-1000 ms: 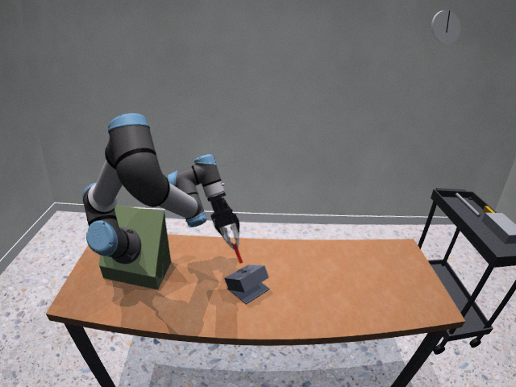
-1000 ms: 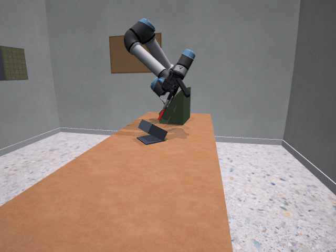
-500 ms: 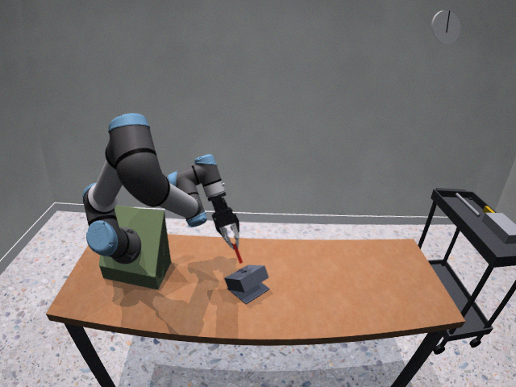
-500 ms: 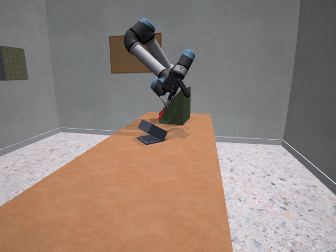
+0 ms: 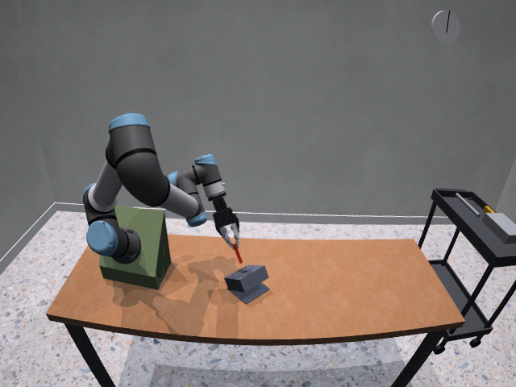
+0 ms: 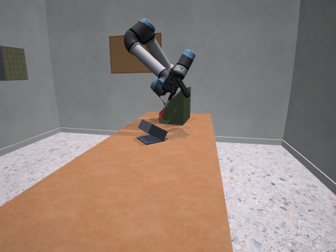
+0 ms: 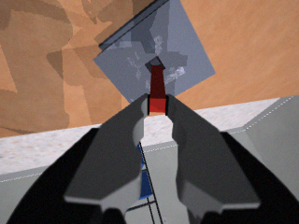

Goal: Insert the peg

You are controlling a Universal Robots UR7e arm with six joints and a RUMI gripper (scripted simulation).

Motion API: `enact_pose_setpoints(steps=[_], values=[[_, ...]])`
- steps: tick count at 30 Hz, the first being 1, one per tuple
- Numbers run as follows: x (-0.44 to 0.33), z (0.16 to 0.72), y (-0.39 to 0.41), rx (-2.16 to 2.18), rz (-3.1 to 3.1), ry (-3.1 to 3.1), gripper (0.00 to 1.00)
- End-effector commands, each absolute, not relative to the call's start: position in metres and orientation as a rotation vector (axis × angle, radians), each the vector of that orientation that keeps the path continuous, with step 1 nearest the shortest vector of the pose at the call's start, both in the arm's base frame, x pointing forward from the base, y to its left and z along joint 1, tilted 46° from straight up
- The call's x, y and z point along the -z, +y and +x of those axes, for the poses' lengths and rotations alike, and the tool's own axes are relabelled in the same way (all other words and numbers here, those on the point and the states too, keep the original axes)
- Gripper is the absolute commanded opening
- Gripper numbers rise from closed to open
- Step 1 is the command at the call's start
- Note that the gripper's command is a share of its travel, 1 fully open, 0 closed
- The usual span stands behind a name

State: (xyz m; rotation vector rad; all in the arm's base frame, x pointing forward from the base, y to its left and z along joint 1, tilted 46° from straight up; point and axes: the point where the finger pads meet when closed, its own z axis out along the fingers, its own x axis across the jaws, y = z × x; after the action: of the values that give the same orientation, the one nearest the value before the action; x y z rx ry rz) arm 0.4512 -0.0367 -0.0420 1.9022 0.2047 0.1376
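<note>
My gripper point(image 5: 233, 243) is shut on a red peg point(image 5: 237, 252) and holds it tilted above the table. The peg's free end points down at the grey sloped panel point(image 5: 247, 278) on its flat base, a short way above its upper face. In the wrist view the peg point(image 7: 157, 91) runs from between my fingers straight toward the dark hole point(image 7: 155, 62) in the panel point(image 7: 154, 58); its tip overlaps the hole's edge. From the exterior view the peg point(image 6: 161, 114) hangs above and behind the panel point(image 6: 151, 132), with a gap between them.
A green wedge-shaped block point(image 5: 137, 247) carries the arm's base at the table's left end. A black cart point(image 5: 471, 258) with a grey box and tools stands off the table's right end.
</note>
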Motion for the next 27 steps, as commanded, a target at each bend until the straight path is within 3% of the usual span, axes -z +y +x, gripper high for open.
enact_pose_setpoints(steps=[1, 27], values=[[0.0418, 0.4514, -0.0365, -0.126, 1.900, 0.225, 0.00], [0.0420, 0.4513, -0.0367, -0.046, 1.882, 0.336, 0.00]])
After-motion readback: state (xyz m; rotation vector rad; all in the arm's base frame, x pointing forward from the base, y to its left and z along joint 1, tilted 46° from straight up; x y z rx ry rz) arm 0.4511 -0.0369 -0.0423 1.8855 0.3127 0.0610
